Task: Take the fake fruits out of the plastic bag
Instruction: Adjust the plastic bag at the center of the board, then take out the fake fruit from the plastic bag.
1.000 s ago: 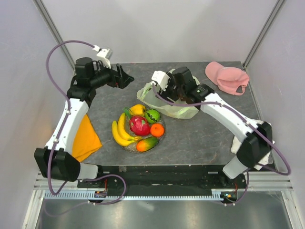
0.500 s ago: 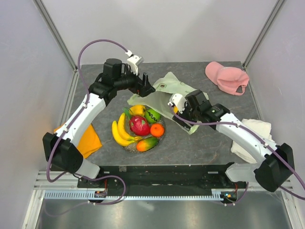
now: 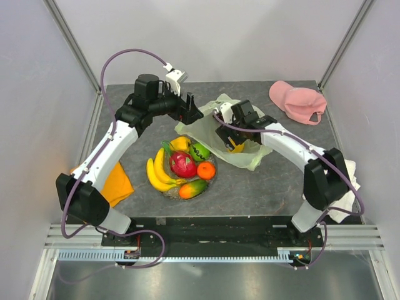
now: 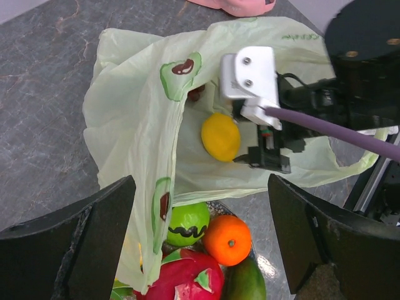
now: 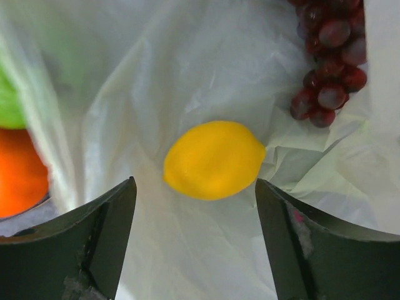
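Note:
The pale yellow-green plastic bag [image 3: 247,153] lies open at mid-table, right of a plate [image 3: 212,178] piled with fake fruits: banana bunch [image 3: 157,175], dragon fruit [image 3: 182,164], orange [image 3: 206,170], green fruit [image 3: 200,150] and mango [image 3: 192,188]. My right gripper [image 3: 226,132] is open inside the bag's mouth. A yellow fruit [image 5: 214,159] lies just ahead of its fingers, apart from them, and dark red grapes [image 5: 331,62] lie deeper in. My left gripper [image 3: 192,114] is open at the bag's left edge, which lies below its fingers [image 4: 94,237].
A pink cap [image 3: 299,101] lies at the back right corner. An orange cloth [image 3: 112,175] lies at the left edge and a white cloth [image 3: 340,172] at the right edge. Enclosure walls stand close round the table.
My right gripper has moved from the bag's front edge down into its mouth. The bag has shifted and opened. My left arm swung right to the bag earlier and now holds still.

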You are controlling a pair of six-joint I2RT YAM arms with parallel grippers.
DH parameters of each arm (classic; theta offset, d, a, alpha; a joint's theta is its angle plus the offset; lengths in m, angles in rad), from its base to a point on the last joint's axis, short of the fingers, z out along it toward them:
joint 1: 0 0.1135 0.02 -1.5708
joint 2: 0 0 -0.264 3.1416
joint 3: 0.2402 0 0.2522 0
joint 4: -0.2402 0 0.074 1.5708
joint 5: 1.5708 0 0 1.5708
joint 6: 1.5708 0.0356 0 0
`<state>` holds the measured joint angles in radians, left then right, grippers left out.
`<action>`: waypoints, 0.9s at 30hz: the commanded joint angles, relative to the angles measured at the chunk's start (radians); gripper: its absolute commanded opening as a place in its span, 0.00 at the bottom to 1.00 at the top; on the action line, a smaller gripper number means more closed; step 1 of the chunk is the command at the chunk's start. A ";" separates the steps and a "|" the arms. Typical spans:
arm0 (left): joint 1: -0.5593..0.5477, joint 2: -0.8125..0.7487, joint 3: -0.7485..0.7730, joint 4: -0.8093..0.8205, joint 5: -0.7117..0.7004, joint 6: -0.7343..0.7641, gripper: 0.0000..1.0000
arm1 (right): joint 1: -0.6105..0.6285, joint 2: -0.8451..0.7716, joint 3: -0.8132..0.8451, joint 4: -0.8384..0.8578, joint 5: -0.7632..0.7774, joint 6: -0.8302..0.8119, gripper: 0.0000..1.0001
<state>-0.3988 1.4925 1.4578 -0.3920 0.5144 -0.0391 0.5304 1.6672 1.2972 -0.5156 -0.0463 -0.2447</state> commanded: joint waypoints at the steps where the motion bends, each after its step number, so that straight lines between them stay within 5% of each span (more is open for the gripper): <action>1: 0.003 -0.055 -0.011 0.010 -0.014 0.036 0.94 | -0.027 0.071 0.014 0.042 0.040 0.137 0.87; 8: 0.011 -0.090 -0.056 0.013 -0.019 0.036 0.94 | -0.046 0.164 0.033 0.049 0.088 0.162 0.94; 18: 0.037 -0.106 -0.067 0.024 -0.019 0.038 0.94 | -0.064 0.096 0.097 -0.017 -0.047 0.099 0.51; 27: 0.044 -0.087 -0.039 0.038 -0.020 0.034 0.94 | -0.058 -0.260 0.079 -0.127 -0.279 -0.056 0.45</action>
<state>-0.3592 1.4223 1.3933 -0.3939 0.5007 -0.0353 0.4652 1.5600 1.3434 -0.5800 -0.1799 -0.1921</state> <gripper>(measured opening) 0.939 0.771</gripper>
